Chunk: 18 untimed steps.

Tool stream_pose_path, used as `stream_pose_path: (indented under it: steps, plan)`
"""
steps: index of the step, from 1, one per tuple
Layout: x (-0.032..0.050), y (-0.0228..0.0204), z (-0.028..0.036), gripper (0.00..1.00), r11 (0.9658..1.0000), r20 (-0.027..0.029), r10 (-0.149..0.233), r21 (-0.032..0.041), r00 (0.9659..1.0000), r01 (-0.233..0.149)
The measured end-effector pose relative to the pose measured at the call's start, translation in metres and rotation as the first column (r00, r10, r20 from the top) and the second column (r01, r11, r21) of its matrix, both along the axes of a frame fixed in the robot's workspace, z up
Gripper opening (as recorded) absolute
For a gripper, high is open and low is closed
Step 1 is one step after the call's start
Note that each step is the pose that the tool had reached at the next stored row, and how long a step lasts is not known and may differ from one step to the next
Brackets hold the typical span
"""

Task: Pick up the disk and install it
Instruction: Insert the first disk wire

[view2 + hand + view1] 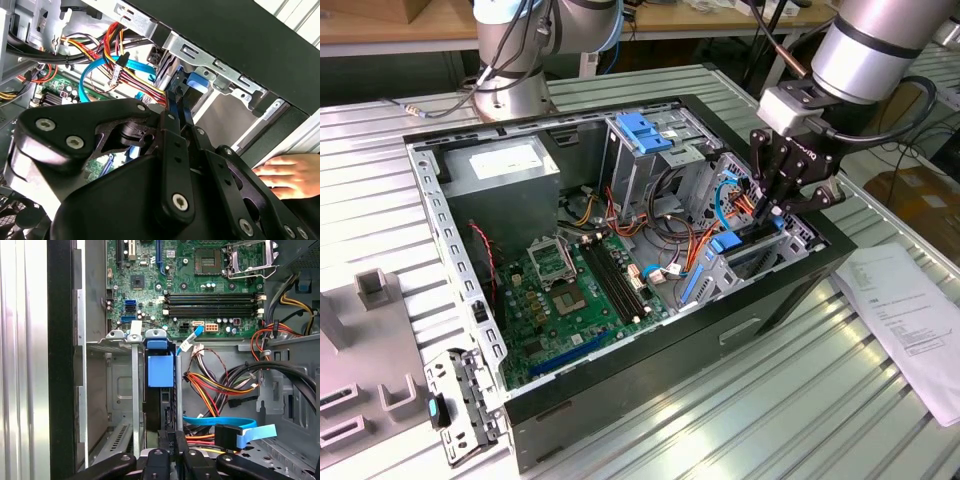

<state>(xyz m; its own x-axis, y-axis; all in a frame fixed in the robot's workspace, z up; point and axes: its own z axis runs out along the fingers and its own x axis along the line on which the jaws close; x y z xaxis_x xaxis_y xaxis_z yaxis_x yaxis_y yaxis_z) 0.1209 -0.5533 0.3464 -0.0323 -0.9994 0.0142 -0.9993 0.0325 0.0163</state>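
**Inside the Open Case, Claw Sets a Drive Upright in Its Bay**

On the slatted metal table [740,400], an open computer case [620,390] lies on its side — power supply [505,165] and motherboard [570,290] toward the exterior view's left, a blue-handled drive cage [645,135] mid-case. At the exterior view's right the claw [775,212] reaches down among coloured cables [700,245], its fingers [175,112] pinched narrowly on the disk [161,390], which stands on edge in the drive bay [120,390] — blue rail uppermost. A hand [290,175] rests beside the case in the second wrist view.
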Motion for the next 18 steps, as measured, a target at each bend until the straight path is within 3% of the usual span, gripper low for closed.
stream_pose_path:
  steps: [18]
  plan:
    - [0.0000,0.0000,-0.0075,0.17,1.0000,-0.0009,-0.001,0.0079,1.0000,0.001]
